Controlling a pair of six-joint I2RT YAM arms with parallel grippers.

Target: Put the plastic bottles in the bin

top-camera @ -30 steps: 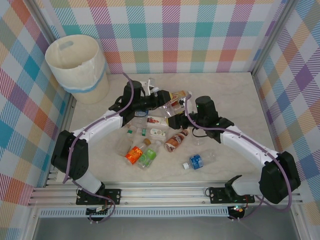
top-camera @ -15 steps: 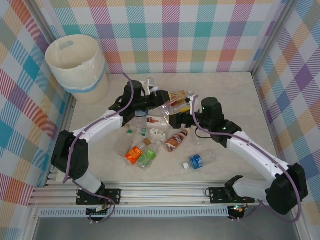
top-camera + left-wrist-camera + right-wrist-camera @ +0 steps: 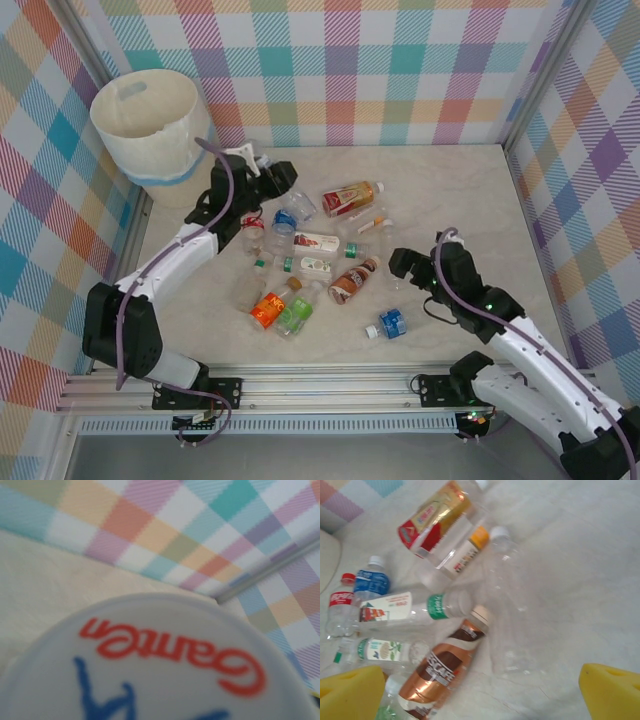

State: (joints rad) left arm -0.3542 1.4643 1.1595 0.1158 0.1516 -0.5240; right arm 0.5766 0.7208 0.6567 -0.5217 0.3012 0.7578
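Pulled back from the pile since a moment ago and now over the right middle of the table: right gripper (image 3: 402,264), yellow pads (image 3: 350,695) wide apart, nothing between them. Just left of it on the table (image 3: 470,190), a small blue-label bottle (image 3: 392,321), clear, lying down. Farther left, an orange bottle (image 3: 268,305) and a green bottle (image 3: 295,313), side by side. Deeper in, more of the plastic bottles, all on their sides and close together: a brown bottle (image 3: 445,670) with a pale cap, a green-cap bottle (image 3: 437,606) with a white label, a bare clear bottle (image 3: 507,605), then a bigger red and gold bottle (image 3: 350,197). Swung away from the pile toward the back left: left gripper (image 3: 272,176), closed on a clear bottle (image 3: 165,670) with red letters and a blue figure on its white cap, very close to its camera. Farthest back, in the left corner near that gripper, the bin (image 3: 150,130): round, cream-white, upright, with a blue band and a handle slot.
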